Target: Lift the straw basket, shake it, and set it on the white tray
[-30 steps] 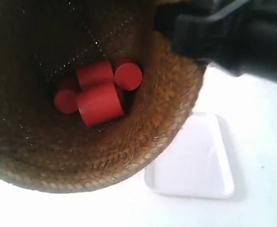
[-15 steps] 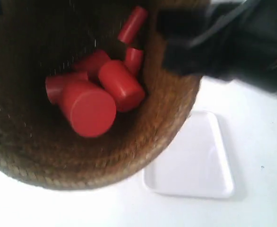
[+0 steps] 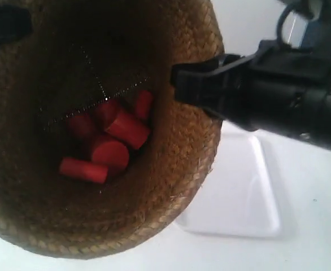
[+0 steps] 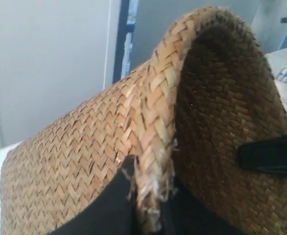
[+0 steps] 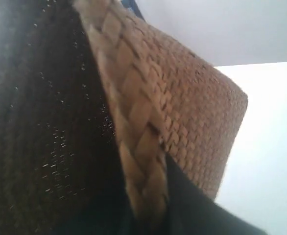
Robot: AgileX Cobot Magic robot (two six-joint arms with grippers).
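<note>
Left gripper (image 4: 148, 205) pinched the braided rim of the straw basket (image 4: 84, 152), one finger outside the wall, one inside. Right gripper (image 5: 146, 210) was clamped on the rim the same way, at another spot. In the exterior view the arm at the exterior view's right (image 3: 267, 101) reached in to the basket's right rim. Basket was up close to that camera, tipped with its mouth toward it. Several red cylinders (image 3: 109, 149) were piled at its dark bottom. White tray (image 3: 239, 192) lay flat on the white table (image 3: 312, 237) at right, its left edge hidden behind the basket.
</note>
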